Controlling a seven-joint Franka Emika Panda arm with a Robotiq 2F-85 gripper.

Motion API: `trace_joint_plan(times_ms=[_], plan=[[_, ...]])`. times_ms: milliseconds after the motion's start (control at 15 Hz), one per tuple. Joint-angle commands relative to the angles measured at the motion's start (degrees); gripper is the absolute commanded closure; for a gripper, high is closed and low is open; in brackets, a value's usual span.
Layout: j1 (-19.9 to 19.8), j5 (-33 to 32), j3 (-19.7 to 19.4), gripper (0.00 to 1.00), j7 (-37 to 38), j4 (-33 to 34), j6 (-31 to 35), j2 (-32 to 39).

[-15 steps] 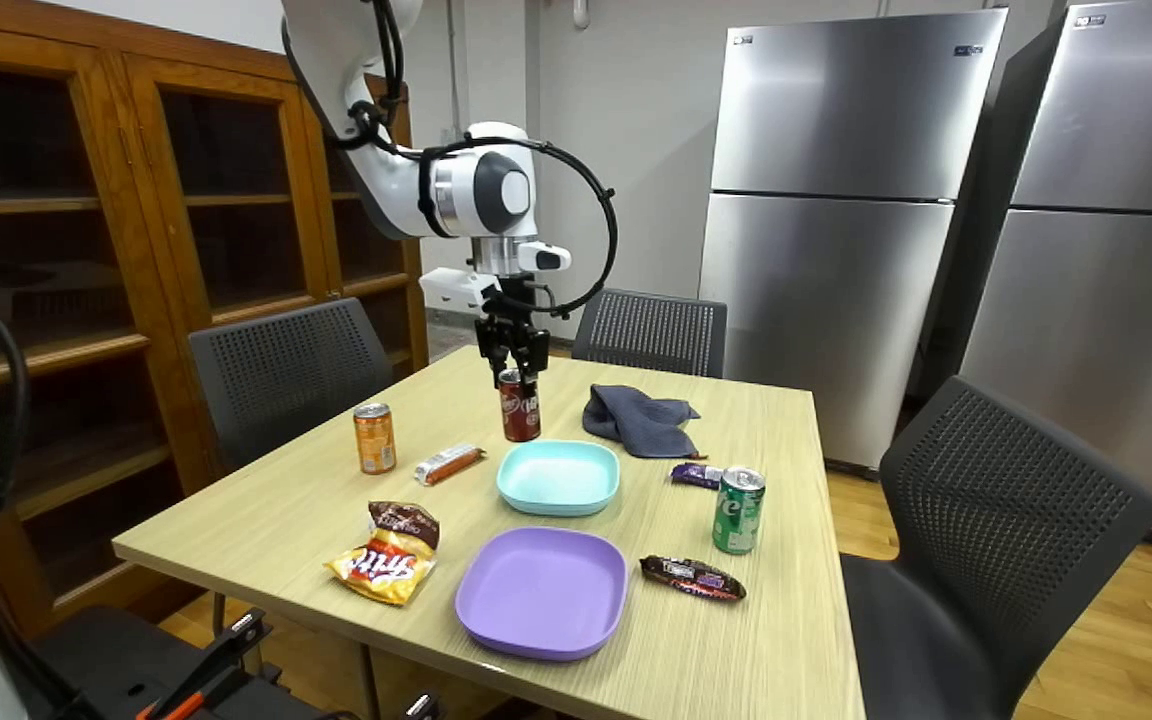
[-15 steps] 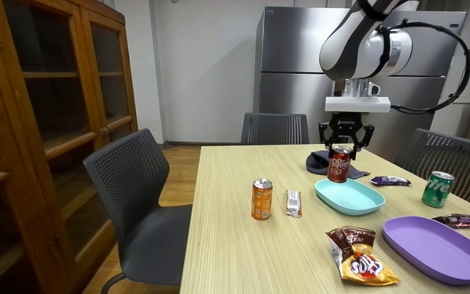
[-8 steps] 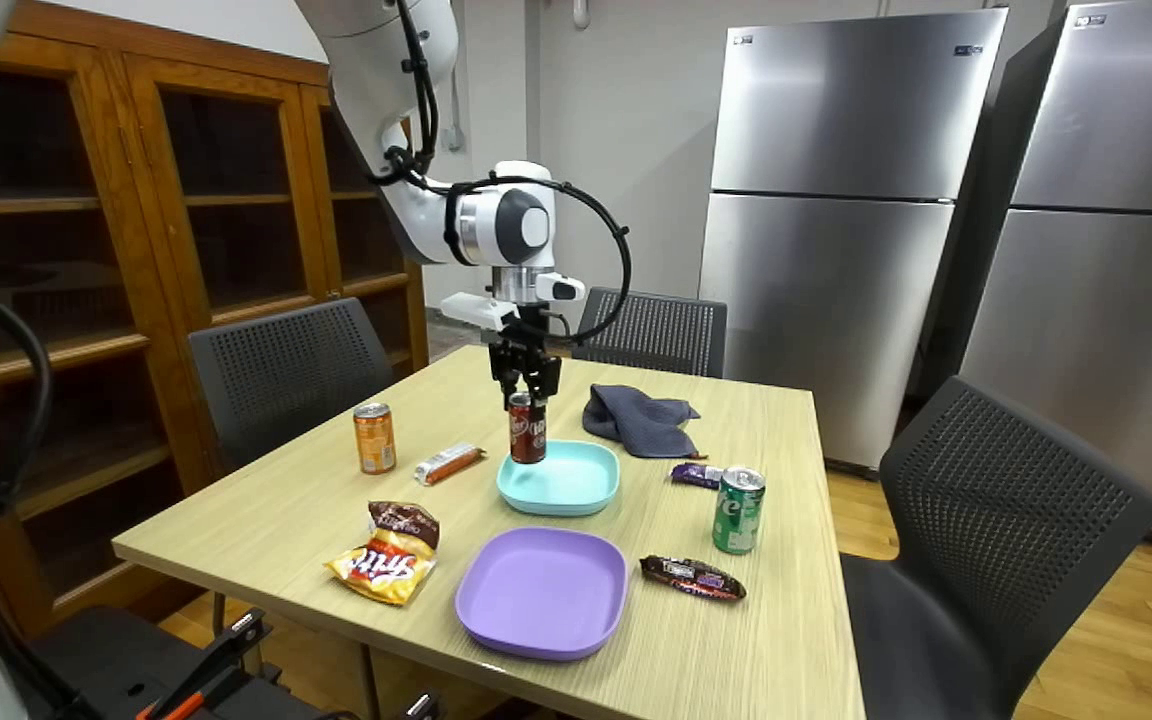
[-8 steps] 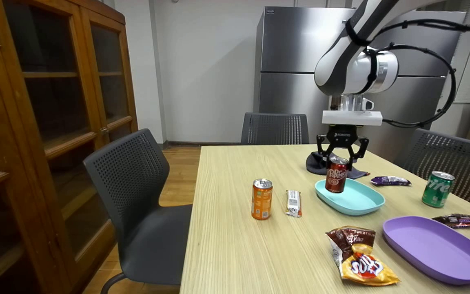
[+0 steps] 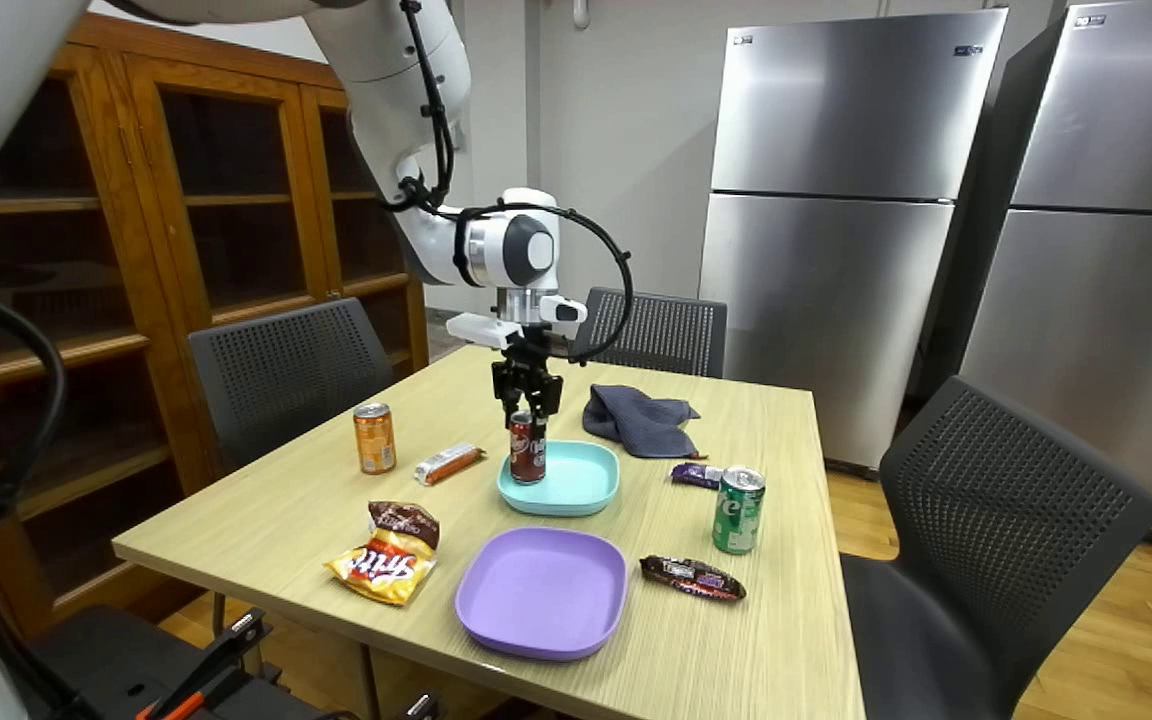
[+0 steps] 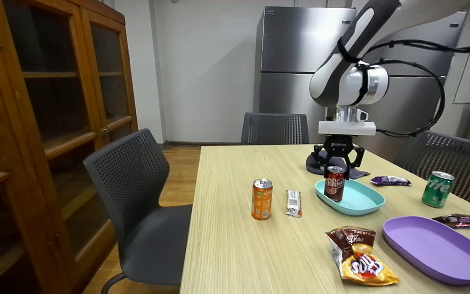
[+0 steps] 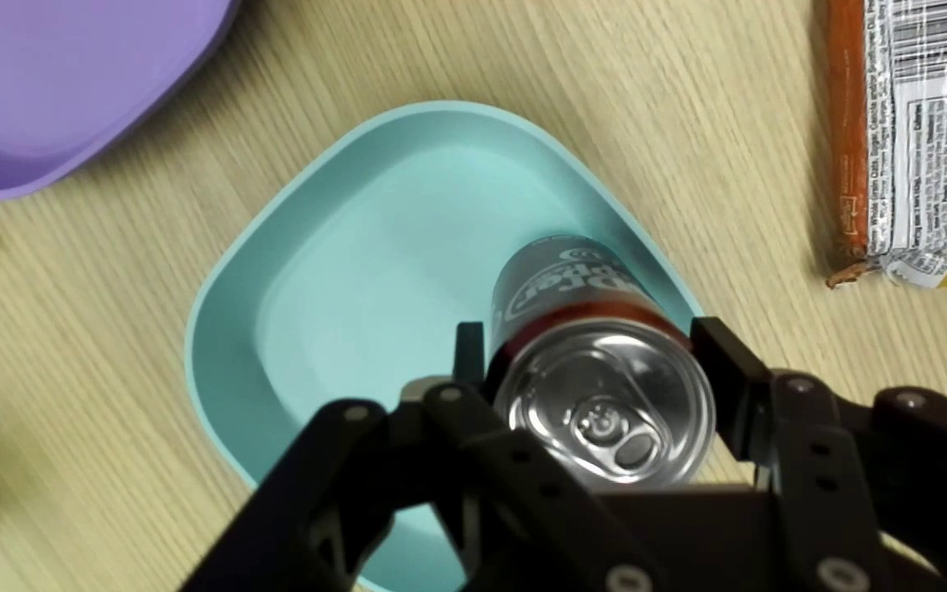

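My gripper (image 6: 337, 173) points straight down with its fingers on either side of a dark red Dr Pepper can (image 6: 334, 188), gripping its upper part. The can stands nearly upright inside the rim of a light teal plate (image 6: 361, 197), towards one side. Whether its base touches the plate's floor I cannot tell. In the wrist view the silver lid of the can (image 7: 605, 411) shows between the black fingers (image 7: 724, 370), with the bare teal floor of the plate (image 7: 358, 279) beside it. Both exterior views show the can within the plate's outline.
Around the plate lie an orange can (image 6: 262, 200), a wrapped bar (image 5: 449, 464), a yellow-brown snack bag (image 5: 391, 555) and a purple plate (image 5: 543, 592). Beyond are a green can (image 5: 739, 512), a dark wrapped bar (image 5: 693, 578), a purple-wrapped bar (image 6: 390, 181) and a dark cloth (image 5: 641, 420).
The gripper has carried the Dr Pepper can almost straight down into the teal plate. During the last half second the motion is mostly downward. The grip looks unchanged.
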Motion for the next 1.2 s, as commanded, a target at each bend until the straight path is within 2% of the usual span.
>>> trace_joint_plan(times_ms=[0,933,1000,1133], plan=[[0.0,1.2,-0.2,0.62,-1.6,3.3,-3.1,1.2],[-1.7,1.8,-1.8,0.62,-1.1,4.1,-3.7,1.3],[-1.8,1.9,-1.9,0.12,-1.0,4.1,-3.9,1.3],[-1.9,2.2,-1.9,0.04,-1.0,3.8,-3.8,1.0]])
